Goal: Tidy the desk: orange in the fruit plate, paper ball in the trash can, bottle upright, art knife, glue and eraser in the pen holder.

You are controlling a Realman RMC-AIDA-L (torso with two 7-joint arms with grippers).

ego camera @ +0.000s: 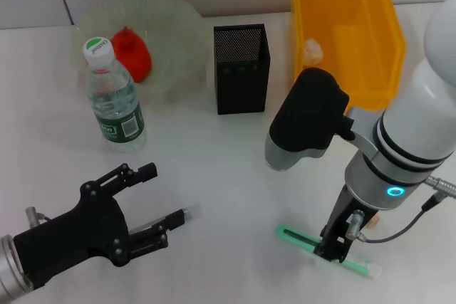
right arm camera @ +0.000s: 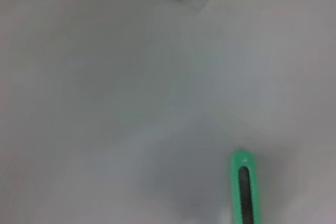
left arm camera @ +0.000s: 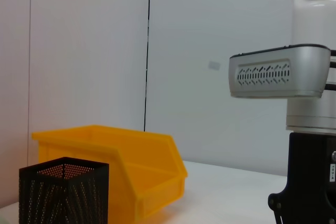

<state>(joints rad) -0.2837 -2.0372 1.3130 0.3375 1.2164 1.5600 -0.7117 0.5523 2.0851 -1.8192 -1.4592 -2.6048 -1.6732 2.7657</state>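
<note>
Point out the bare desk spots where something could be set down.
Bare patches: between the bottle, pen holder and left gripper; and before the pen holder. Crowded: around the right gripper on the art knife.

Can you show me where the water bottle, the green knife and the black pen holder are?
Bottle [ego camera: 114, 97]: head view, on its label, standing upright.
Knife [ego camera: 293, 236]: head view, on the green handle lying on the desk.
Pen holder [ego camera: 241, 69]: head view, on its front mesh wall.

bottle [ego camera: 114, 97]: 1 | orange [ego camera: 132, 53]: 1 | fruit plate [ego camera: 174, 26]: 1 | pen holder [ego camera: 241, 69]: 1 | trash can [ego camera: 349, 30]: 1 | art knife [ego camera: 299, 238]: 1
</note>
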